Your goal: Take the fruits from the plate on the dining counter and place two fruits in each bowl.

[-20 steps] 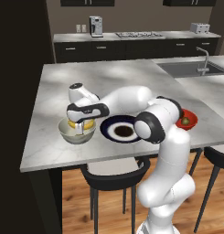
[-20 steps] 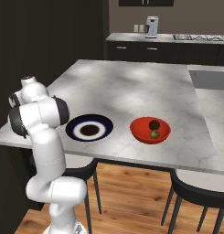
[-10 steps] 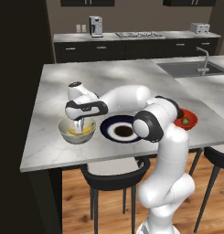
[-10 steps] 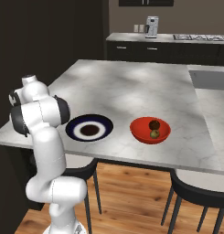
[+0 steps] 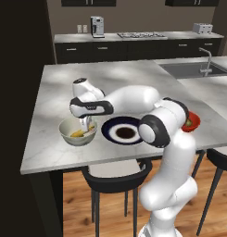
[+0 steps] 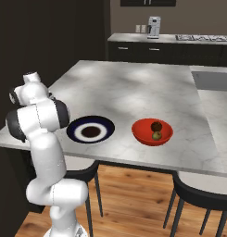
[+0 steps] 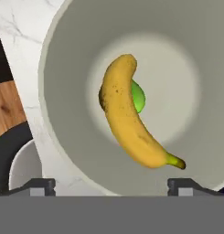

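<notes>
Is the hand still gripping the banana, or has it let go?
Let go. The banana lies loose in the pale bowl over the green fruit; the hand is open above it.

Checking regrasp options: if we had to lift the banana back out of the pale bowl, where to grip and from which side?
Grip the banana at its thick middle, jaws across its width, coming straight down through the open top of the pale bowl. It lies flat over the green fruit, and the bowl walls block side approaches.
</notes>
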### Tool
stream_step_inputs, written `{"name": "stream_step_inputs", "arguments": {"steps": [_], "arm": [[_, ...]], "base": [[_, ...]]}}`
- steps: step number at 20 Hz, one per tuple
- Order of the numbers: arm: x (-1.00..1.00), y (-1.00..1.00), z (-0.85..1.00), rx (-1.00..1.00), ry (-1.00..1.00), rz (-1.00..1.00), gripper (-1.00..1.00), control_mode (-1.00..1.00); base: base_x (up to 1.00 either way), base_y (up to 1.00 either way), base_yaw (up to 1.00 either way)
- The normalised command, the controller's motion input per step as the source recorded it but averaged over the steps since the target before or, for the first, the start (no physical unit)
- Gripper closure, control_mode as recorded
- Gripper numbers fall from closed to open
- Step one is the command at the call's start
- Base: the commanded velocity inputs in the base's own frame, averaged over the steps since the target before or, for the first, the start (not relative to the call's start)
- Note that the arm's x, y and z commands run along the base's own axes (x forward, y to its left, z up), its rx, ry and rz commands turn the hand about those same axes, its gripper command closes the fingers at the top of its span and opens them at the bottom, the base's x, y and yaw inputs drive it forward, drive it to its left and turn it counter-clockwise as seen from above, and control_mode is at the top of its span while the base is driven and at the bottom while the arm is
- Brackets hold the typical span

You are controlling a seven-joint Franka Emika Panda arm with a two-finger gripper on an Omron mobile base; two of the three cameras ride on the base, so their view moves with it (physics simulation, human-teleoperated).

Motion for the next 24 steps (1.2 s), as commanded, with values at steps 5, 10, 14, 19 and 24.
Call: {"name": "stream_step_inputs", "arguments": {"steps": [5, 10, 14, 19, 24], "arm": [[-0.65, -1.00, 0.45, 0.01, -0.17, -0.18, -1.00, -1.00], [-0.40, -1.00, 0.03, 0.09, -0.05, -0.31, -1.00, -1.00], [-0.07, -0.93, 0.14, 0.13, -0.17, -0.45, -1.00, -1.00], [-0.10, -0.76, 0.16, 0.10, -0.09, -0.55, -1.00, -1.00], [-0.58, -0.24, 0.24, 0.15, -0.16, -0.43, -1.00, -1.00]], "base": [[0.00, 0.00, 0.00], [0.00, 0.00, 0.00], [0.00, 0.00, 0.00], [0.00, 0.00, 0.00], [0.00, 0.00, 0.00]]}}
